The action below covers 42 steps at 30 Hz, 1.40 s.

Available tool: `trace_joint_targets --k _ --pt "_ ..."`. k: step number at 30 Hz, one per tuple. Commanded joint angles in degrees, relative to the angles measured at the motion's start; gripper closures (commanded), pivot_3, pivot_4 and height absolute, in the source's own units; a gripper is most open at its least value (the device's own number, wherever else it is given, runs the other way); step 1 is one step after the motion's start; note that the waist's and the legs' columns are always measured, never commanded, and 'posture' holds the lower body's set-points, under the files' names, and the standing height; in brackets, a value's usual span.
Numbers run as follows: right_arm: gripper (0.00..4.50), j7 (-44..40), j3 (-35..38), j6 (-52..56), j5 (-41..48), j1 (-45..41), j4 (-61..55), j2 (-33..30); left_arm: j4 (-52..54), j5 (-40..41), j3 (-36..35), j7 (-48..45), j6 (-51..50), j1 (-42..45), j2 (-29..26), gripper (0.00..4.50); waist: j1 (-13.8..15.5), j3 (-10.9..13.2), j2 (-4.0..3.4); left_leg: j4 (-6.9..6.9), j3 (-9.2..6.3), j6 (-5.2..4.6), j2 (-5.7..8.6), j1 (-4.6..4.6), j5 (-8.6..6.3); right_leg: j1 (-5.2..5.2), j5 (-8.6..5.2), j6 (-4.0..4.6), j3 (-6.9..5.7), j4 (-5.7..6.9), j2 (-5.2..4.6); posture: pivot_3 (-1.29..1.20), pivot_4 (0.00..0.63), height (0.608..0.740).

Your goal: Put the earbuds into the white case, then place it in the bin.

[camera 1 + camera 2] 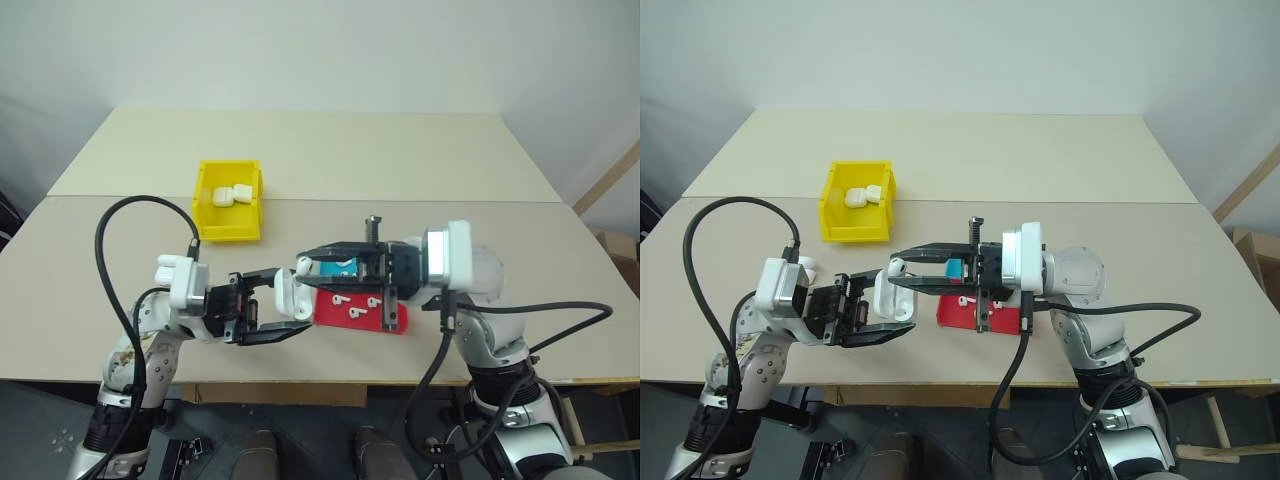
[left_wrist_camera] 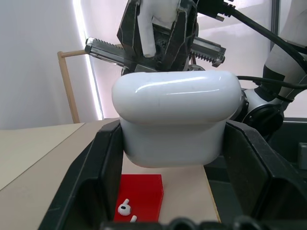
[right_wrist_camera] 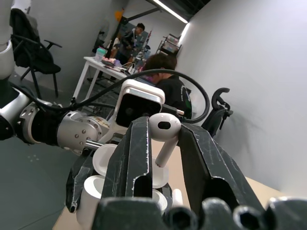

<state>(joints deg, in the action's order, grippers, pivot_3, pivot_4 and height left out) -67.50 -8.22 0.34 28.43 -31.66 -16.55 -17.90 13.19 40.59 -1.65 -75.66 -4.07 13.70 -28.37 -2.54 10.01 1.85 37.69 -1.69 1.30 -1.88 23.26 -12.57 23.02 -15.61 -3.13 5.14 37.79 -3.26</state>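
Observation:
My left gripper (image 1: 296, 300) is shut on a white case (image 1: 285, 292), held above the table's front edge; the case (image 2: 175, 120) sits between its black fingers. In the right wrist view its lid looks flipped open. My right gripper (image 1: 305, 268) reaches in from the right, its tips just above the case. It is shut on one earbud (image 3: 164, 132), stem pointing down at the case. Three more earbuds (image 1: 352, 313) lie on a red tray (image 1: 398, 322). The yellow bin (image 1: 207, 222) stands farther back on the left with two white cases (image 1: 230, 195) inside.
A blue tray (image 1: 341, 270) shows partly behind the right gripper's fingers, next to the red tray. Black cables loop off both forearms. The table's front edge lies just below the grippers. People sit at a desk in the background of the right wrist view.

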Motion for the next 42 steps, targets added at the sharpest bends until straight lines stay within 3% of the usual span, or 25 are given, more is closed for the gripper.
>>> trace_joint_targets --k 1,29,40,42 --pt "3.83 -0.62 -0.31 -2.36 -0.41 -1.07 -0.08 -0.54 2.07 1.32 0.00 -0.45 -0.10 1.20 0.31 1.72 0.02 0.00 0.00 0.00 0.00 0.00 0.00 0.00 0.00 0.00 0.00 0.00 0.00 0.01 0.00 0.00 0.150 0.740" --pt "3.83 -1.39 -2.65 -7.43 -4.12 0.01 4.51 -2.35 1.91 1.44 0.17 -0.93 -0.63 1.95 1.36 1.72 0.01 0.00 0.00 0.00 -0.01 0.00 0.00 0.00 0.00 -0.01 0.00 0.00 0.00 0.00 0.00 0.00 0.150 0.740" --pt "0.20 -2.80 -3.36 -7.63 -3.42 -0.43 4.43 -3.81 1.40 0.77 0.18 -1.41 -0.31 2.22 1.87 1.72 0.01 0.00 0.00 0.00 0.00 0.00 0.01 0.00 0.00 -0.01 0.00 0.00 0.00 0.00 0.00 0.00 0.150 0.740" --pt "0.20 -2.83 -3.17 -7.66 -3.15 -0.63 4.36 -4.26 1.26 0.52 0.14 -1.40 -0.26 2.27 1.88 1.72 -0.01 0.00 0.00 0.00 0.00 0.00 0.00 0.00 0.00 0.00 0.00 0.00 0.00 0.00 0.00 0.00 0.150 0.740"
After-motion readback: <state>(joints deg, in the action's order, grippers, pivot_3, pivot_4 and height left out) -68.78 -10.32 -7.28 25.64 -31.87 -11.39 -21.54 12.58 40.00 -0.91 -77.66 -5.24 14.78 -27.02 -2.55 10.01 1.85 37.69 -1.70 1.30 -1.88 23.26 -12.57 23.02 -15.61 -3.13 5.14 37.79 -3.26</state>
